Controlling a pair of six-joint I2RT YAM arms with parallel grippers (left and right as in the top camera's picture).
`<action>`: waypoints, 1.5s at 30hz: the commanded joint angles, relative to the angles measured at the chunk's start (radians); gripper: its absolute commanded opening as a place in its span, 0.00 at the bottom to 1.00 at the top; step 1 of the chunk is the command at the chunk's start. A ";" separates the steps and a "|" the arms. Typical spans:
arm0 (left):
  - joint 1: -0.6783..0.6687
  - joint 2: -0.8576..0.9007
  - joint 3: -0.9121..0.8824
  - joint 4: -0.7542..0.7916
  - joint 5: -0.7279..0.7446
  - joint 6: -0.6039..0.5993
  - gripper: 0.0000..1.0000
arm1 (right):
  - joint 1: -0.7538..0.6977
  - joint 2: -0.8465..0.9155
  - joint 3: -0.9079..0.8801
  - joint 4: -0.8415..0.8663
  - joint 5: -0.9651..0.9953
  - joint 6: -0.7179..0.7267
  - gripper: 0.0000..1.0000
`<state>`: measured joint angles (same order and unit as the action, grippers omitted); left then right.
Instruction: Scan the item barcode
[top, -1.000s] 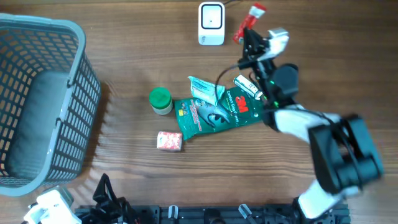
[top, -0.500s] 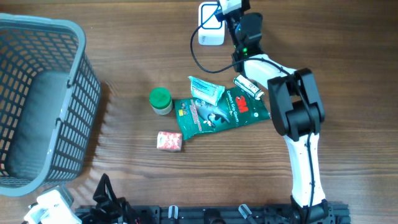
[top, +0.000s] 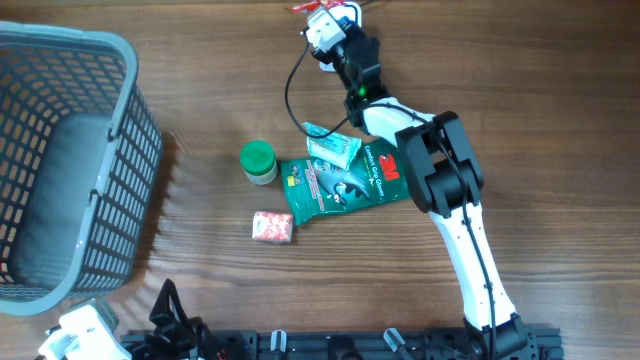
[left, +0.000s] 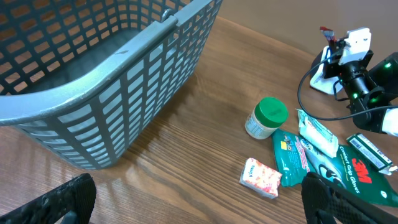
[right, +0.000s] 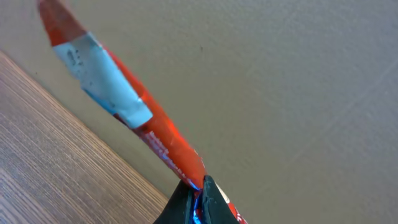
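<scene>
Swung left since a second ago: right arm (top: 440, 180) now reaches over the white barcode scanner (left: 318, 79) at the far edge of the surface (top: 200, 290). I see the right claw (right: 194, 198) pinched shut on the red sachet (right: 124, 109), held just above the scanner. Left claw (left: 205, 202) is spread wide, empty, well away from the scanner.

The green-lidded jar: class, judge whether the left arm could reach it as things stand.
Probably yes: the left gripper is open, and the jar stands upright ahead of it with nothing between them.
</scene>
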<state>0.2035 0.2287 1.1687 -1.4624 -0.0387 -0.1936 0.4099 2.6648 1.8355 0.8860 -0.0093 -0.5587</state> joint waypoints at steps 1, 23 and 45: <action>0.006 -0.005 0.000 0.003 0.005 -0.002 1.00 | -0.001 0.020 0.013 -0.012 0.034 0.105 0.04; 0.006 -0.005 0.000 0.003 0.005 -0.002 1.00 | -0.352 -0.642 0.003 -1.454 0.257 0.640 0.04; 0.006 -0.005 0.000 0.003 0.005 -0.002 1.00 | -0.893 -0.608 -0.137 -1.443 0.198 0.694 1.00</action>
<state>0.2035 0.2287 1.1687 -1.4624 -0.0383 -0.1936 -0.5678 2.1983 1.6722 -0.5007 0.4587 0.1482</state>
